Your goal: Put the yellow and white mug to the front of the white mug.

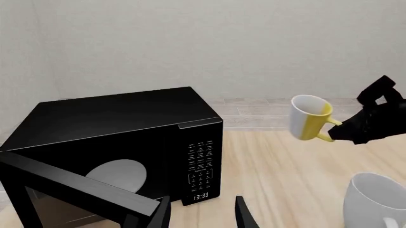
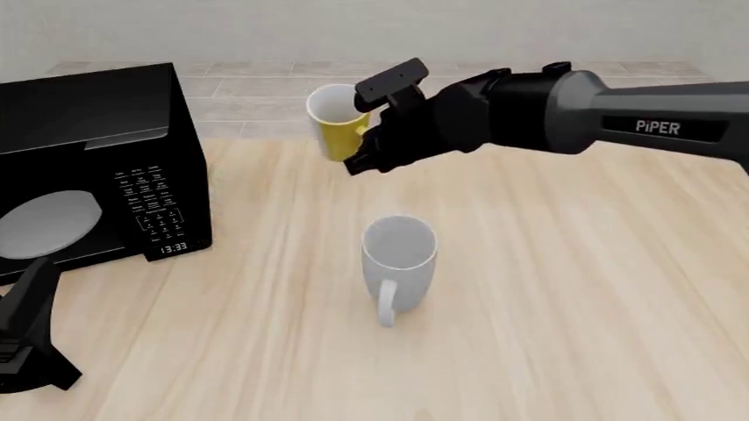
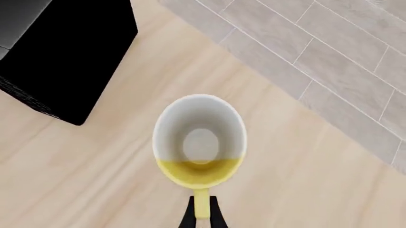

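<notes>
While the right end effector [image 2: 365, 151] carries the yellow and white mug [image 2: 332, 121] clamped by its handle, aloft beyond the white mug [image 2: 398, 254], the transport step looks underway; next it needs lowering onto the surface [image 2: 562, 289] before that mug. Left end effector [image 1: 203, 211] stands apart. Arm reads "PiPER"; microwave [image 2: 94, 167] shows "13:33".

This is looking like a pretend kitchen made on a computer. A black microwave [image 2: 100, 167] with its door hanging open is sitting on a light wooden table [image 2: 562, 289]. A grey tiled floor [image 3: 343, 57] and a plain pale wall [image 1: 209, 42] are showing behind it.
</notes>
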